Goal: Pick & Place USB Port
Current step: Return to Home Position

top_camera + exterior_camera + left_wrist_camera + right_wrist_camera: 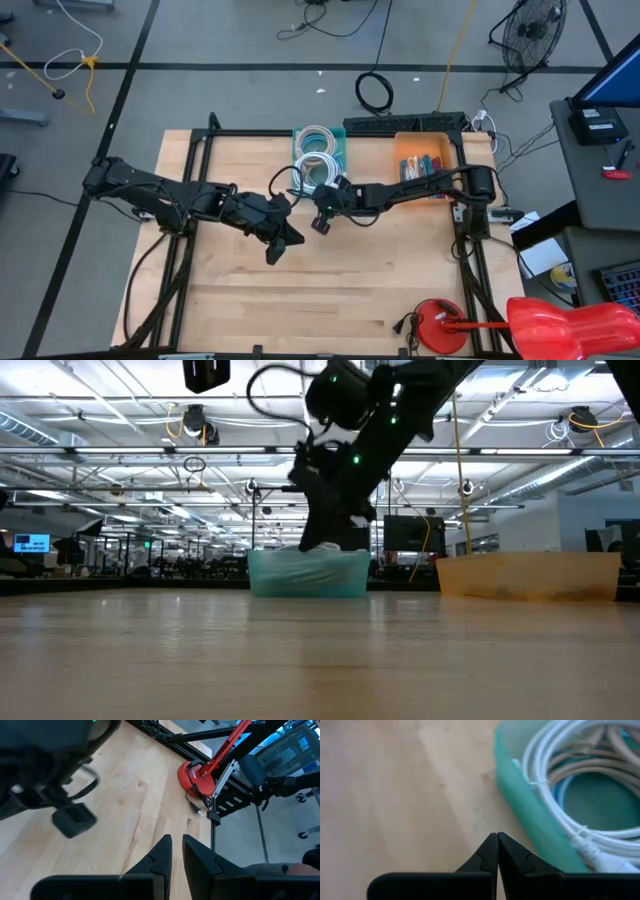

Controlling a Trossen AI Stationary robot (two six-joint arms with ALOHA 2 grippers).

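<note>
A teal bin [320, 150] at the table's far middle holds coils of white cable [580, 780]. I cannot pick out a USB port among them. My right gripper [497, 837] is shut with nothing in it. It hovers over bare wood just off the bin's near rim [530, 815]; the high view shows my right gripper [320, 224] there too. My left gripper [177, 842] hangs above the table's middle and slants down toward the near right corner. Its fingers stand a narrow gap apart with nothing between them. In the high view my left gripper [285, 246] is just left of the right one.
An orange bin [425, 160] with small tools stands right of the teal one. A red stand with a short cable [440, 325] sits at the near right corner. A black keyboard [400, 125] lies along the far edge. Bare wood stretches across the near half.
</note>
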